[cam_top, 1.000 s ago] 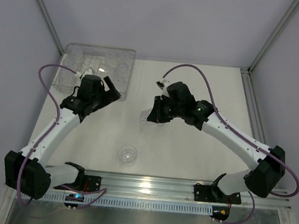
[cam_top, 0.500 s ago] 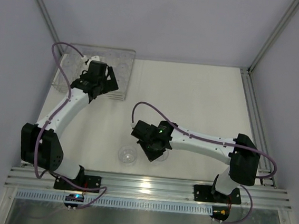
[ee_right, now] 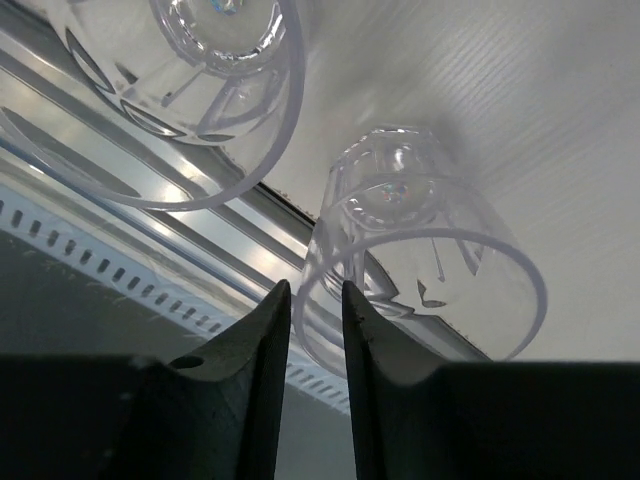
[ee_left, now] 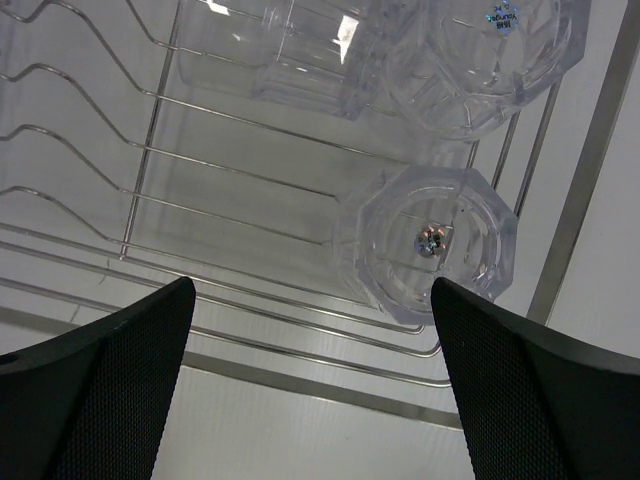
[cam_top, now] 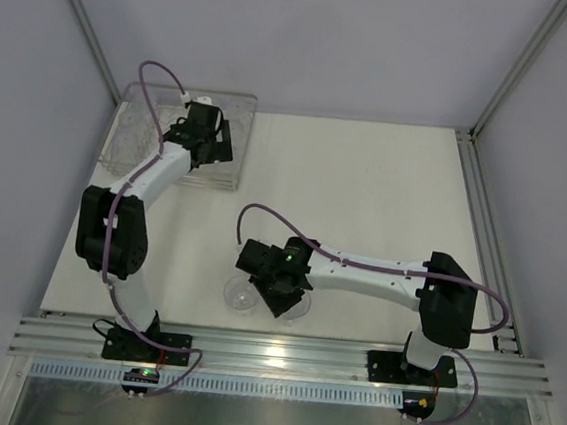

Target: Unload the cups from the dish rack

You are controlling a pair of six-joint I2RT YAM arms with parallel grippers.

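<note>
The right tool (ee_right: 313, 292), jaws narrow astride the wall of a cup (ee_right: 420, 250) standing on the surface (ee_right: 480, 80) beside another cup (ee_right: 215, 90), grip not determinable, should part fully and lift straight clear; the left tool (ee_left: 312, 290) hangs wide open over the dish rack (ee_left: 150, 150) holding further cups (ee_left: 430, 245).

Left arm (cam_top: 162, 171) and right arm (cam_top: 368, 271): white links, black joints, purple cables; left hand (ee_left: 312, 300) black, textured
</note>
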